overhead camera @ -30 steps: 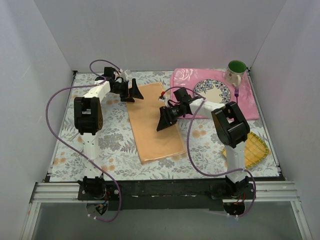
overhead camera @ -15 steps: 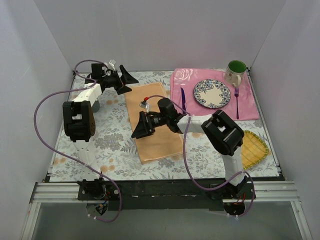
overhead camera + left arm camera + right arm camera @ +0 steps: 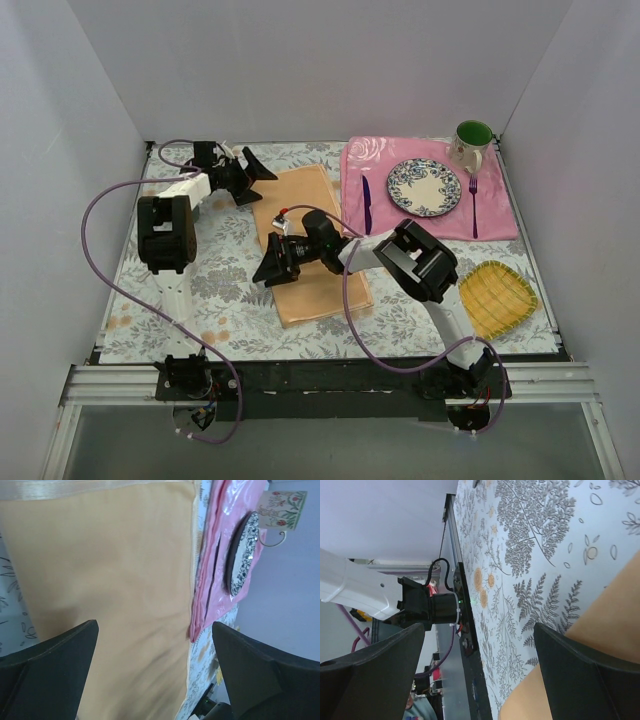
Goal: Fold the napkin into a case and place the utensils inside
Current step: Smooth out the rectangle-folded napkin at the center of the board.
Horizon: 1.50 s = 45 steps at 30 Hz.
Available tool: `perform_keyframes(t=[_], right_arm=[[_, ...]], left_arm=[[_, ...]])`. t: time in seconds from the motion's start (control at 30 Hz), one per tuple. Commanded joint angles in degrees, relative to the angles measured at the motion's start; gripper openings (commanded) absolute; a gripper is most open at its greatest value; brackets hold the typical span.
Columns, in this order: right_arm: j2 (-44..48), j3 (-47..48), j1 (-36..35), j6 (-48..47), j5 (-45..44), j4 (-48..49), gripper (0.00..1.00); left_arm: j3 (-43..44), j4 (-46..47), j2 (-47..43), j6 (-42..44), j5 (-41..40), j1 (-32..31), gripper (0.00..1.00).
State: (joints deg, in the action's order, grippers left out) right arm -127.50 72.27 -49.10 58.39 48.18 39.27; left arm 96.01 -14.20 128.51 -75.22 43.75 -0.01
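The napkin (image 3: pixel 318 205) lies flat, the left gripper (image 3: pixel 258 172) by its far corner, the right gripper (image 3: pixel 268 268) over its left edge.

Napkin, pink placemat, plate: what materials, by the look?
Napkin: soft matte woven cloth, with a stitched hem. Pink placemat: likely vinyl or coated plastic, glossy with glare streaks. Plate: probably glazed ceramic, patterned rim; can't confirm.

You have plain white walls (image 3: pixel 320 70) on three sides of the table (image 3: pixel 235 300), whose tablecloth (image 3: pixel 530 540) is printed with grey leaves and small orange flowers, an aluminium rail (image 3: pixel 110 385) along its near edge, and a soft, even light with only faint shadows.
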Motion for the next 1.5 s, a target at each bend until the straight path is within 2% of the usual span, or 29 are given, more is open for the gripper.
perform_keyframes(t=[0.0,0.23,0.37,0.43,0.5,0.53,0.6,0.63,0.7,0.73,0.87,1.07,1.2,1.23,1.3,1.33,1.37,1.4,1.43,1.47], right_arm=[[-0.99,-1.43,-0.38,3.12,-0.29,5.11,0.99],[-0.03,-8.46,-2.49,10.41,2.79,14.34,0.99],[1.2,-8.73,-2.84,11.57,8.57,15.32,0.99],[1.55,-8.46,-2.93,11.13,10.87,12.16,0.99],[2.87,-8.37,-2.93,7.2,13.6,7.43,0.99],[4.79,-7.68,-2.93,3.09,13.6,-1.91,0.99],[6.56,-4.96,-3.02,-12.63,10.98,-16.78,0.99],[7.17,-1.64,-3.63,-16.86,9.31,-28.77,0.99],[6.83,0.76,-4.51,-25.73,7.98,-37.03,0.99],[6.22,1.55,-4.95,-27.18,7.28,-41.77,0.99],[4.46,1.64,-5.04,-26.57,9.21,-41.54,0.99],[11.3,6.03,-7.06,-37.55,11.84,-46.99,0.99],[24.36,0.97,-3.12,-43.35,12.46,-44.2,0.99],[26.15,-0.19,0.55,-45.36,13.94,-43.93,0.99],[29.49,-2.39,7.48,-46.96,13.96,-45.4,0.99],[29.68,-2.22,9.62,-48.53,13.61,-47.59,0.99],[29.51,-1.18,11.47,-54.46,12.39,-51.01,0.99],[27.76,0.31,12.88,-57.48,10.55,-55.22,0.96],[26.35,4.24,14.72,-60.38,9.83,-63.53,0.92],[25.04,5.85,15.35,-63.54,9.22,-66.66,0.84]], left_arm=[[2.42,-3.64,1.48,1.65,-3.75,-0.08,0.98],[5.06,-6.98,5.08,2.8,-6.13,-0.08,0.98],[6.91,-8.65,7.1,3.85,-7.01,-0.08,0.98],[7.26,-9.18,7.55,4.12,-7.44,-0.08,0.98],[7.61,-9.18,7.72,4.21,-7.62,-0.08,0.98],[7.62,-9.18,7.72,4.21,-7.62,-0.08,0.98],[7.97,-9.18,7.81,4.38,-7.97,-0.08,0.98],[7.97,-9.1,7.81,4.47,-7.98,-0.08,0.98],[8.32,-9.27,8.16,4.47,-7.89,-0.08,0.98],[8.32,-9.27,8.34,4.38,-7.71,-0.16,0.98],[8.85,-8.75,8.6,4.21,-5.52,-0.08,0.98],[10.43,-7.52,6.67,4.55,0.28,-0.08,0.98],[8.5,-1.11,-2.63,6.48,5.29,-0.08,0.98],[8.41,-1.97,-7.35,8.58,5.21,-0.08,0.98],[6.92,-7.04,-12.47,18.12,1.98,-0.08,0.98],[5.09,-8.38,-19.02,22.27,2.39,-0.08,0.98],[-0.94,-9.61,-22.22,26.14,3.0,-0.08,0.98],[-4.48,-11.45,-26.25,33.92,3.36,-0.08,0.98],[-8.51,-12.08,-33.69,36.7,5.54,-0.08,0.98],[-17.17,-12.61,-37.85,38.81,7.13,-0.08,0.98]])
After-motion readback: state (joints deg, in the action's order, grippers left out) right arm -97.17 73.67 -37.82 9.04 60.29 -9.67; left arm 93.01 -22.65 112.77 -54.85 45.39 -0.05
